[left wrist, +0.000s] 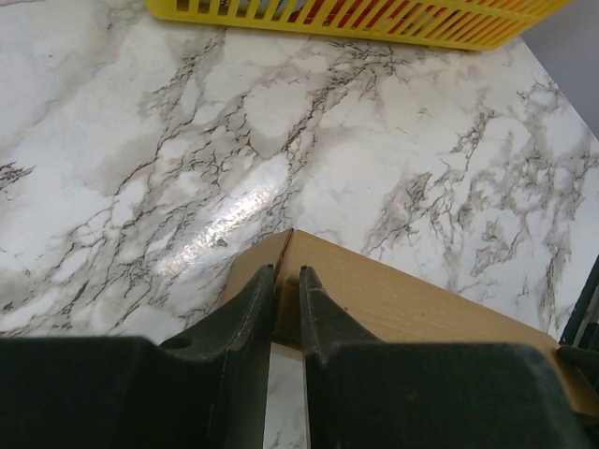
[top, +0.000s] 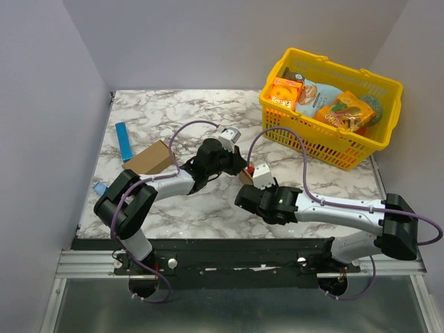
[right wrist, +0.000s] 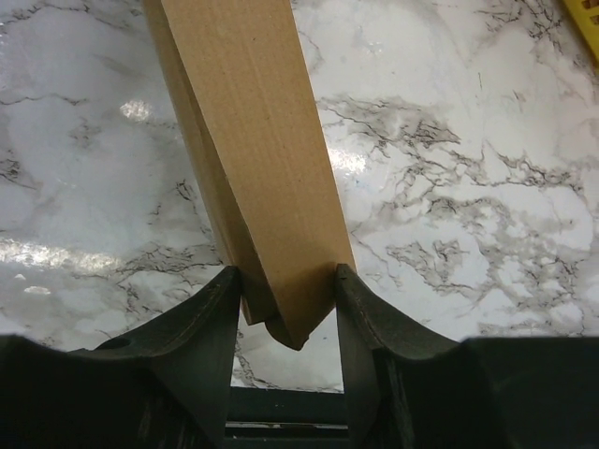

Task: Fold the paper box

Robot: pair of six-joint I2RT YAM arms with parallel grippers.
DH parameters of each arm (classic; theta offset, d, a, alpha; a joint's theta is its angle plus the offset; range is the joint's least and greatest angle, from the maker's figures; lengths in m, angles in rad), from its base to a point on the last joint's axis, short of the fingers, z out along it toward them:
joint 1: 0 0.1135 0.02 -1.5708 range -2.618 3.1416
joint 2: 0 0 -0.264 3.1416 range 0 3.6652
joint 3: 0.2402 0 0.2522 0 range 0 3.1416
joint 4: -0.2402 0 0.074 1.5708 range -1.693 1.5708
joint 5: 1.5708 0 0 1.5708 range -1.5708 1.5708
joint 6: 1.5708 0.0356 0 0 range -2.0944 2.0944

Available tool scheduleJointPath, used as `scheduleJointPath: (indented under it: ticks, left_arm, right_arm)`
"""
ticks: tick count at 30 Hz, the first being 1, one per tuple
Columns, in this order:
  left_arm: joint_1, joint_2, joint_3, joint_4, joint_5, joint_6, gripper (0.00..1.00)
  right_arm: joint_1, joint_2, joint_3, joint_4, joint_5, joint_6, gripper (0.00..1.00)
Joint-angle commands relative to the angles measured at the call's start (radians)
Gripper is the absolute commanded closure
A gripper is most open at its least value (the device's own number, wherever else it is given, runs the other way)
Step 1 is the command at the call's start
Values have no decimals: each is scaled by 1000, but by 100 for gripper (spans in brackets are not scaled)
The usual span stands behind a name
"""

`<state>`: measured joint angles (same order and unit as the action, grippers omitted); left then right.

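Paper box (right wrist: 257, 140): plain brown cardboard, partly folded, held mid-table over marble table (right wrist: 449, 187).
Right gripper (right wrist: 288, 304): fingers clamped on the box's narrow end.
Left gripper (left wrist: 287, 295): fingers nearly together, pinching a flap edge.
Yellow basket (top: 340, 149): far right corner, well apart.

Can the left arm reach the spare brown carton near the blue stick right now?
Probably yes in distance: the carton lies uncovered beside that arm. But the left gripper is shut on the paper box, so it must release first.

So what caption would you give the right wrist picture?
Right hand clamped on the end of a brown paper box, marble table behind.
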<state>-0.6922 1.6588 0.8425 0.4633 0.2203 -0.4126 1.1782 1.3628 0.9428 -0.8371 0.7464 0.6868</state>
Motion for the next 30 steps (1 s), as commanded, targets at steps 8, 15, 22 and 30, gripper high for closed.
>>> scheduleJointPath:
  ticks: [8, 15, 22, 30]
  left_arm:
    - [-1, 39, -14, -180, -48, 69, 77]
    - [-1, 45, -6, -187, -45, 72, 77]
    - [-3, 45, -3, -189, -47, 74, 77]
    - [-4, 45, -3, -192, -47, 74, 78]
  right_arm:
    - [9, -31, 83, -148, -68, 49, 26]
    - [57, 30, 168, -246, 10, 76, 26]
    - [58, 24, 142, -181, -19, 45, 34]
    - [60, 42, 99, -103, -48, 10, 38]
